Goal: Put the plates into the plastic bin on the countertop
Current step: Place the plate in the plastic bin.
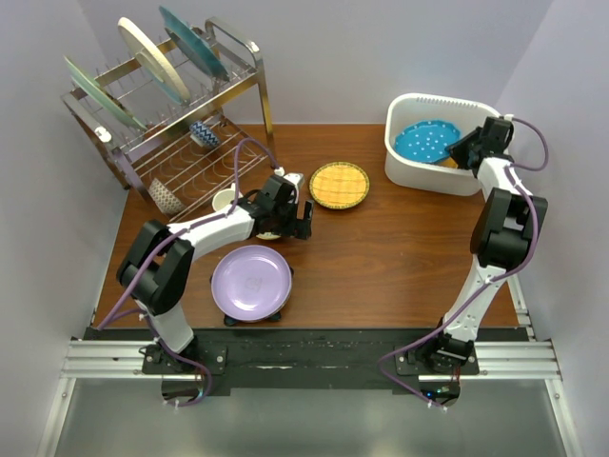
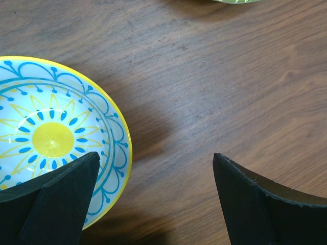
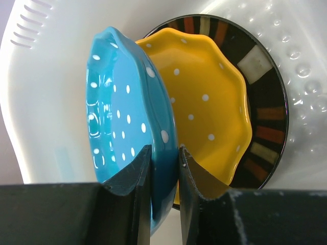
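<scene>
Right hand (image 3: 163,153), at the upper right of the overhead view, is clenched on the rim of the blue dotted plate (image 3: 122,102). One finger lies on the plate's inner face and the other behind its edge, a pinch that lets me carry the plate by its rim alone. The plate hangs inside the plastic bin (image 3: 51,102), angled above the yellow dotted plate (image 3: 204,102), which lies on a dark striped plate (image 3: 265,112) on the bin floor. I judge the tilt lets the far edge come down first, so the blue plate can settle on the stack. I cannot tell whether blue and yellow touch near my fingers.

Left hand (image 2: 156,163), at centre left, is released, its fingers spread wide over the bare surface (image 2: 204,76) and grasping nothing. The small bowl (image 2: 51,138) lies just beside one finger. I take this as a waiting pose. The yellow patterned plate (image 1: 339,185) and lavender plate (image 1: 251,282) remain on the surface, and further plates stand on edge in the dish rack (image 1: 181,143) at upper left.
</scene>
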Available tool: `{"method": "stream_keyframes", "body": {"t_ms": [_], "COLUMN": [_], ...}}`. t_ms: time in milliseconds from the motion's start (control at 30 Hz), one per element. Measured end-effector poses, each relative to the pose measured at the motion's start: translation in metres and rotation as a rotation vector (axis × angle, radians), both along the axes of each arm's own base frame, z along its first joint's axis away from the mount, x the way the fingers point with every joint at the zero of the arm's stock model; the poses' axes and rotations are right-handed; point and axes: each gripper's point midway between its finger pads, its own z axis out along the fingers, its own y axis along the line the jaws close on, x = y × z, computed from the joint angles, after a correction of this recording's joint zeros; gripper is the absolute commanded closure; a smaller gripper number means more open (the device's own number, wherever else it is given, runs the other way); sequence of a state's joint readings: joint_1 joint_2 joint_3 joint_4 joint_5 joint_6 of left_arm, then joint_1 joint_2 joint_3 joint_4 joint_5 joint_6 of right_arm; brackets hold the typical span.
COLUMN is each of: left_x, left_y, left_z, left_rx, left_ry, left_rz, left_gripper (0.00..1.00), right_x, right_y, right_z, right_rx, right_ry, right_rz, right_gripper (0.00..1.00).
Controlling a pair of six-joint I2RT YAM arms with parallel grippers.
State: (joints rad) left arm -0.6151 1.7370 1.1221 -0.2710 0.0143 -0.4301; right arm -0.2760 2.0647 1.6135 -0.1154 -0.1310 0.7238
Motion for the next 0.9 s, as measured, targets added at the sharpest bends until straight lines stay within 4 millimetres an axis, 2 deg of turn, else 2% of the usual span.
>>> {"method": "stream_keyframes", "body": {"t_ms": [300, 467, 667, 900], "left_x": [0.0, 0.0, 0.0, 0.0], "left_y": [0.0, 0.0, 0.0, 0.0], "left_z": [0.0, 0.0, 0.0, 0.0], "left_rx": [-0.001, -0.001, -0.001, -0.001], "left_ry": [0.0, 0.0, 0.0, 0.0], "left_rz": [0.0, -0.001, -0.001, -0.001], "left_gripper": [0.03, 0.03, 0.03, 0.03], "right_x": [0.002, 0.009, 0.014, 0.009], "right_y": [-0.001, -0.001, 0.008, 0.004], "right_z": [-0.003, -0.003, -0.019, -0.026], "right_rx": [0.009, 0.011, 0.017, 0.005], "right_ry": [0.004, 0.0, 0.029, 0.059], "right_rz": [0.011, 0.024, 0.056, 0.061], "right_gripper": [0.82, 0.78, 0.65, 0.63]}}
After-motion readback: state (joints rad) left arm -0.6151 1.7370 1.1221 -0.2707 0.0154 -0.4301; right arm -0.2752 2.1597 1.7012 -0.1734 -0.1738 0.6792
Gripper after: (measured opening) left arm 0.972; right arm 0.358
